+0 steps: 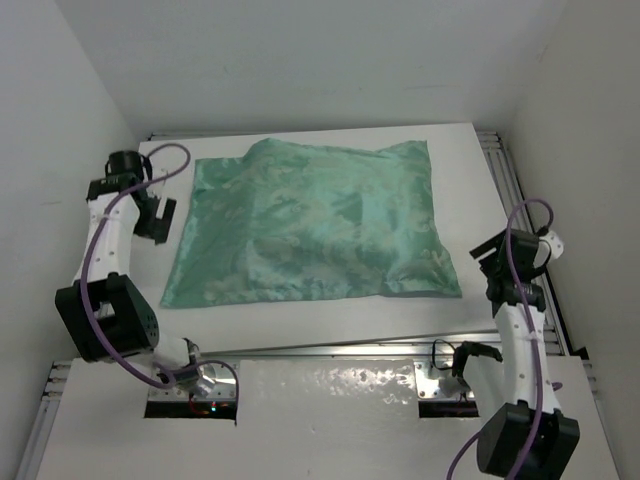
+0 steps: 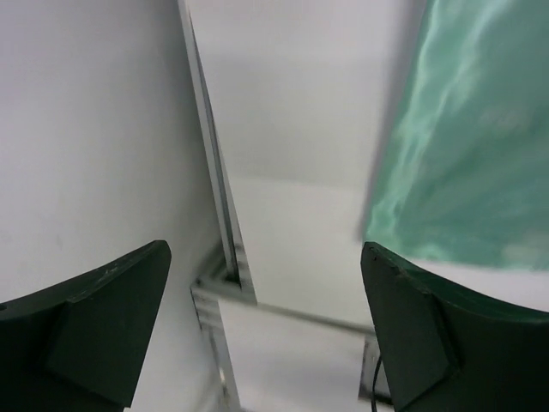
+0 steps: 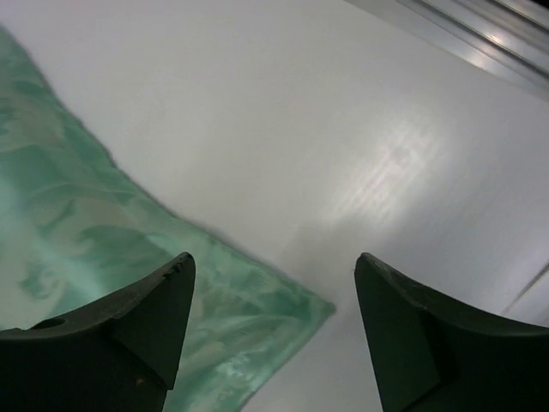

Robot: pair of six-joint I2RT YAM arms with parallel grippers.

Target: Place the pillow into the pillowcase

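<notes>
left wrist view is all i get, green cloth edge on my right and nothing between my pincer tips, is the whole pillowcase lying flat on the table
Observer: From above, the pillowcase lies spread on the table, green side up, and it is puffed in the middle rather than flat.
Operator: any pillow left outside it
Observer: No pillow shows anywhere on the table. The bulge suggests it is inside, though I cannot see it.
Operator: where's the right pincer
Observer: The right pincer is open and empty, hovering by the pillowcase's near right corner.
</notes>
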